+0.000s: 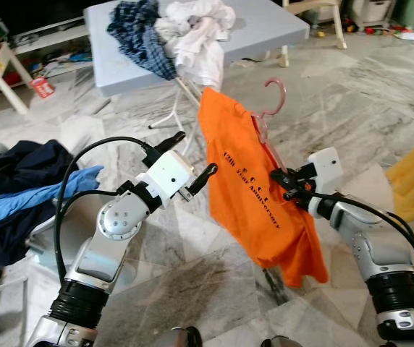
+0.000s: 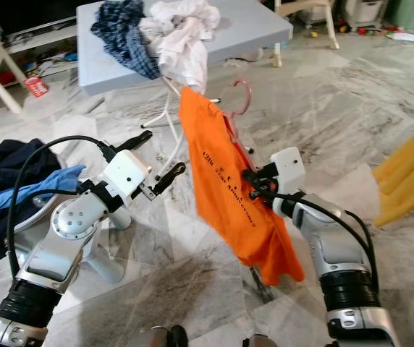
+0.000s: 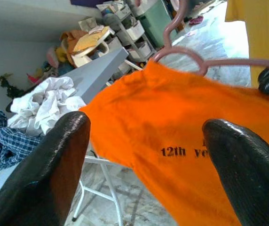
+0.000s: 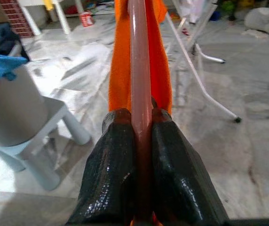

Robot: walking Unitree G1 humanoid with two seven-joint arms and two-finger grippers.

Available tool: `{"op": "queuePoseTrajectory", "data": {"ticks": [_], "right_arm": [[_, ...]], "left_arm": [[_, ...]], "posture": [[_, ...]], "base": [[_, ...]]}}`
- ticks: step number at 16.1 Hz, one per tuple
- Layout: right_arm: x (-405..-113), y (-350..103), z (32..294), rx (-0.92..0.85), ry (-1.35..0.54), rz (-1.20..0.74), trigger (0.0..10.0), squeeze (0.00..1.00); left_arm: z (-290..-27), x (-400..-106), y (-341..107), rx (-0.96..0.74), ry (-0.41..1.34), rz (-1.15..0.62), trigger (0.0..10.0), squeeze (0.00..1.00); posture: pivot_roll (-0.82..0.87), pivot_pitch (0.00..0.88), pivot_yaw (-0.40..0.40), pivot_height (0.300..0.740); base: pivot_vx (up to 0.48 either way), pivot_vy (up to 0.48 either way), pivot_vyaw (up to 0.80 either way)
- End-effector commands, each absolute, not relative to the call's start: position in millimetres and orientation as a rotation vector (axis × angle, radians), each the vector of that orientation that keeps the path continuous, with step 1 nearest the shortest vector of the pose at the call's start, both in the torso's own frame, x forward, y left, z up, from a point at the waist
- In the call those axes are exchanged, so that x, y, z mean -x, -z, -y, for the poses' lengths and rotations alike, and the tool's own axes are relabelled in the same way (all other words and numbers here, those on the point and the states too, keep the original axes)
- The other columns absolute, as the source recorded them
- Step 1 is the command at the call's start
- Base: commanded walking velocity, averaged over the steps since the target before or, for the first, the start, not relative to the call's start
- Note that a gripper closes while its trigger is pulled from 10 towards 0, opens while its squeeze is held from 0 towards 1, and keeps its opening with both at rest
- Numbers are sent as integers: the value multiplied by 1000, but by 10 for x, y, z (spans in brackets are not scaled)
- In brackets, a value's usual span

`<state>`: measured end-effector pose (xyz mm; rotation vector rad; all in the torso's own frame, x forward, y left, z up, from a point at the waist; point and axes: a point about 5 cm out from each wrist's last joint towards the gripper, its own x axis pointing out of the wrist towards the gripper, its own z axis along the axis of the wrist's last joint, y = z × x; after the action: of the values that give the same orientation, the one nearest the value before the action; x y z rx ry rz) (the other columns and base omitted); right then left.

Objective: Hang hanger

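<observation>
The pink hanger [image 1: 266, 123] is in the air in front of the robot, above the marble floor [image 1: 352, 108] and well short of the grey table [image 1: 265, 29] behind it. It carries an orange T-shirt [image 1: 254, 195] with dark lettering, draped unevenly so that most of the cloth hangs down and bunches toward the lower end. The hook points up and away, free of any rail.

The right gripper [image 4: 141, 141] has its two black fingers pinched tight on the hanger's arm; the wrist view shows the pink bar running straight between the pads. The left gripper [image 1: 191, 165] waits just beside the shirt's upper edge with its fingers [image 3: 54, 160] spread wide and nothing between them, facing the shoulder of the shirt.

The step in hand looks like carrying the loaded hanger to wherever it is to hang; no rail is visible in these views. To do it well, the right grip should stay firm, as the hold sits off-centre on the bar and the shirt's weight will tend to twist it. Levelling the hanger before the approach would help. The left gripper could steady the free shoulder so the shirt does not slide off.

On the table lie a plaid garment [image 1: 142, 36] and white cloth [image 1: 200, 32].
</observation>
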<state>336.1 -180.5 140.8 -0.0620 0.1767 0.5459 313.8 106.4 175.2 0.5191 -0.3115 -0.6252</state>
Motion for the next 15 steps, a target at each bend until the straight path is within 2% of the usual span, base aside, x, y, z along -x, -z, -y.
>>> {"op": "queuePoseTrajectory", "data": {"ticks": [1,14,15], "right_arm": [[-3371,-1548,1730,83,-585,-107,10000,0],[-3354,-1549,1752,98,-602,-103,10000,0],[-3199,-1595,1802,191,-770,-92,10000,0]], "left_arm": [[-1089,-3138,-1770,-535,632,315,10000,1000],[-1133,-3129,-1749,-545,633,306,10000,1000],[-1535,-3132,-1378,-666,583,145,10000,0]], "posture": [[-54,91,106,740],[-54,91,106,740],[-58,88,106,740]], "base": [[0,0,0],[0,0,0],[0,0,0]]}}
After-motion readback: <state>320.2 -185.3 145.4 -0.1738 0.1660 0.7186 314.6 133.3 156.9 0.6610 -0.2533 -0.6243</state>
